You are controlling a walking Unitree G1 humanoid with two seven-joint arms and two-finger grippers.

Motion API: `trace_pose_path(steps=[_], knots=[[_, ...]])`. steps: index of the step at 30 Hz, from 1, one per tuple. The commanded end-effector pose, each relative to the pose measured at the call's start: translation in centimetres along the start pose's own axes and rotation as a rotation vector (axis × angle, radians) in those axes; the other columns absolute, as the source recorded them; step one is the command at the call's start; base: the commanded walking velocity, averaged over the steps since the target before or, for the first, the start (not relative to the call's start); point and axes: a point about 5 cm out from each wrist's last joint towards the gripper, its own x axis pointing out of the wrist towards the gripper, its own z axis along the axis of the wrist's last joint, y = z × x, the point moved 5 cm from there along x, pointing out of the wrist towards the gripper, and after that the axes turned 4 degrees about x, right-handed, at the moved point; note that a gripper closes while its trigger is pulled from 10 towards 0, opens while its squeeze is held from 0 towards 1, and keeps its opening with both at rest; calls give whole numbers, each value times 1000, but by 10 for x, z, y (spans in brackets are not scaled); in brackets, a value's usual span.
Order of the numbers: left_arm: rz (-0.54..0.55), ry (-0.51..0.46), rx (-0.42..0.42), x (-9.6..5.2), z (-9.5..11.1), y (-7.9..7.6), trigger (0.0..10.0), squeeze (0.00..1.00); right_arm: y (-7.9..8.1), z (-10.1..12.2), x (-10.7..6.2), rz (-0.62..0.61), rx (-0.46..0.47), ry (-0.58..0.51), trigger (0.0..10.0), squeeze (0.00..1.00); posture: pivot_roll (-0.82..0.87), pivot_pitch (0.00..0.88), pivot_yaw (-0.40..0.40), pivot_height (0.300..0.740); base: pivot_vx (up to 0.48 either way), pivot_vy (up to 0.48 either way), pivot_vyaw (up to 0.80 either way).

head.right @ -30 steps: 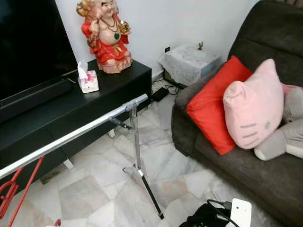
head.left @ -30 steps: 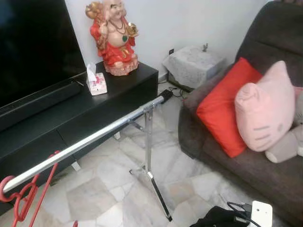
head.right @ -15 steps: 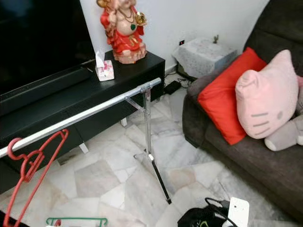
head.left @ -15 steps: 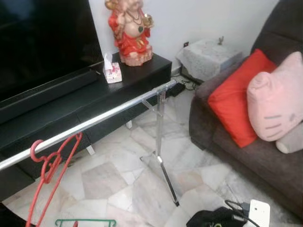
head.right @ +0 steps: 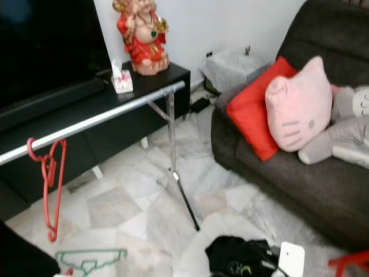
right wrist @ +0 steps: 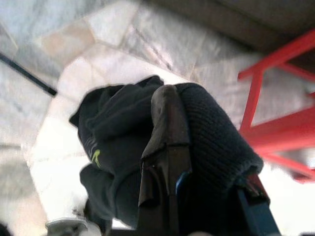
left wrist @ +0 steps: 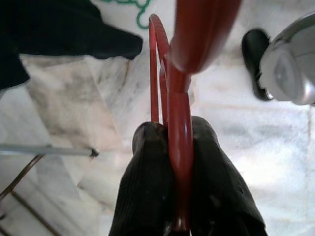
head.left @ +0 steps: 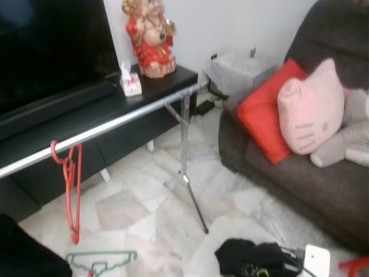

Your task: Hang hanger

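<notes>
We look down on a chrome rail running across a living room before a black TV bench, a red hanger already hooked over it near its left end. A green hanger lies on the marble floor below, beside dark cloth.

Our left pincer is clamped narrow on a second red hanger, its wire standing up between the two black fingers; we judge it gripped this way so the hook end leads toward the rail. The wrist points down at the floor, so the arm appears low, not yet raised to the rail.

Our right pincer holds the dark cloth between its fingers, a red frame close by.

A sofa holds a red cushion and pink plush pillow.
</notes>
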Motion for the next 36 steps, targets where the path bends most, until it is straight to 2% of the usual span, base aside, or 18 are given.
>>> trace_pose_path(steps=[1,12,20,36], knots=[[5,14,-1,-1,-6,2,10000,0,-5,-3,-1,-16,11,9,10000,0,-59,0,33,740,-296,0,0],[0,16,0,-1,-6,2,10000,0,-3,-2,0,-7,6,4,10000,0,-57,0,37,740,-298,0,0],[-3,17,0,-1,-6,1,10000,0,-1,1,0,4,0,-5,10000,0,-56,0,32,740,-299,0,736],[-5,17,13,-1,-6,2,10000,0,-2,15,4,1,16,-43,10000,0,-67,0,42,740,-300,0,0]])
